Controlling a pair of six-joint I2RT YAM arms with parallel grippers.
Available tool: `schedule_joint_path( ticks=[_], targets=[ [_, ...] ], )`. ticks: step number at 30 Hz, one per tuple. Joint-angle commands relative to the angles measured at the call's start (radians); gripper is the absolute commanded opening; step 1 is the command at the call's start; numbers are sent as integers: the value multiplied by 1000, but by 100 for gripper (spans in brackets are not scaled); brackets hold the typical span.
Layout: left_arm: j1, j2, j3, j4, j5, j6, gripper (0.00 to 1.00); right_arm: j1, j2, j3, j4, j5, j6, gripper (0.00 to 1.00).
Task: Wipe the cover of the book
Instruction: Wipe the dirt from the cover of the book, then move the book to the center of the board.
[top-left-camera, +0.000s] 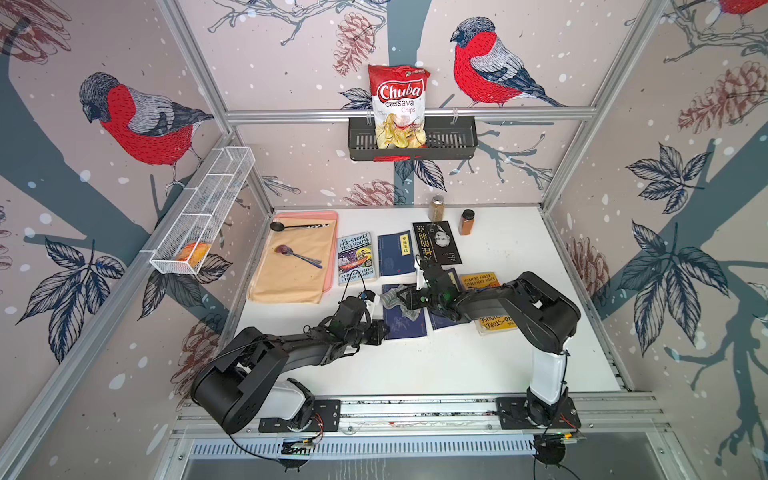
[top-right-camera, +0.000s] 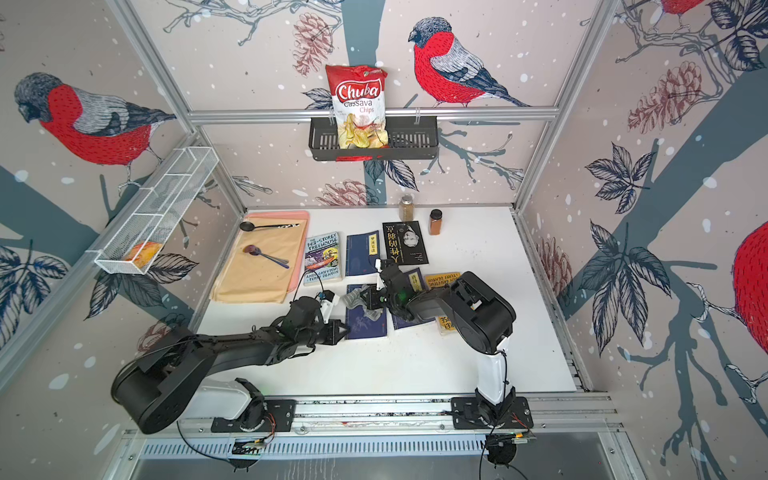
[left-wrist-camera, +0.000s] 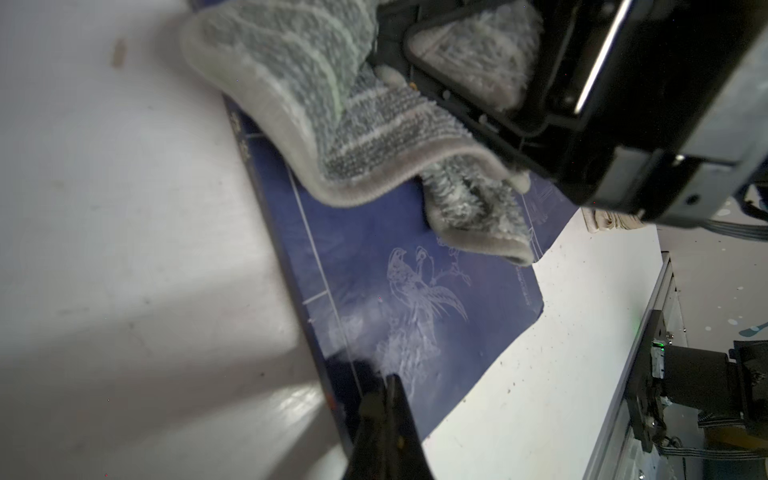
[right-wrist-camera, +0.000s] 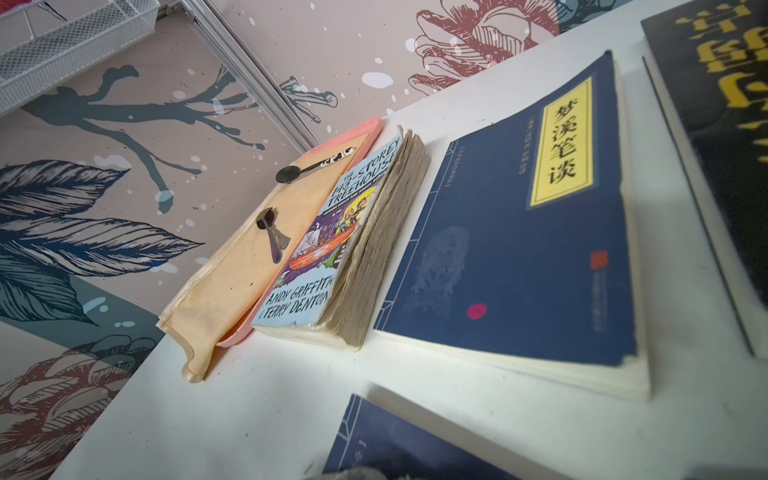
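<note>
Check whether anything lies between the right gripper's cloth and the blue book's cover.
Nothing visible does. The right gripper holds the gray cloth, whose folds drape onto the blue book cover. The shut left gripper sits at the book's edge, away from the cloth.

The table (top-left-camera: 457, 365) is brightly, evenly lit, top-view edges are bowed, and the blue book (left-wrist-camera: 395, 270) is rendered softly blurred close up.

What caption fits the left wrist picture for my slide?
Right gripper presses a grey cloth onto the blue bird book; shut left gripper rests on its edge.
</note>
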Motion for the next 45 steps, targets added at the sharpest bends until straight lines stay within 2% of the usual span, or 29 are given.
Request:
schedule_joint_path(
  ticks=[1,5,9,13,20,24,28,33,39,45],
  targets=[
    [1,14,15,-233,-82,26,0,20,-34,3,-241,37,-42,4],
    [1,-29,100,-284,-110,28,0,24,-89,27,-260,62,-55,4],
    [28,-64,272,-367,-153,71,0,1,-114,107,-289,82,-74,4],
    [126,-40,431,-413,-126,129,0,-5,-111,216,-343,121,-101,4],
    [360,71,585,-404,-136,167,0,-18,-63,378,-392,126,-127,4],
    [458,209,711,-442,-176,197,0,-38,19,520,-406,85,-139,5],
    [533,327,793,-436,-176,199,0,-55,182,741,-454,27,-145,5],
    [571,410,851,-429,-138,244,0,-75,387,997,-574,-29,-155,5],
    [574,477,900,-456,-133,282,0,-78,537,1118,-606,-78,-162,5],
    [589,513,923,-463,-130,282,0,-87,591,1170,-637,-28,-168,5]
  ],
)
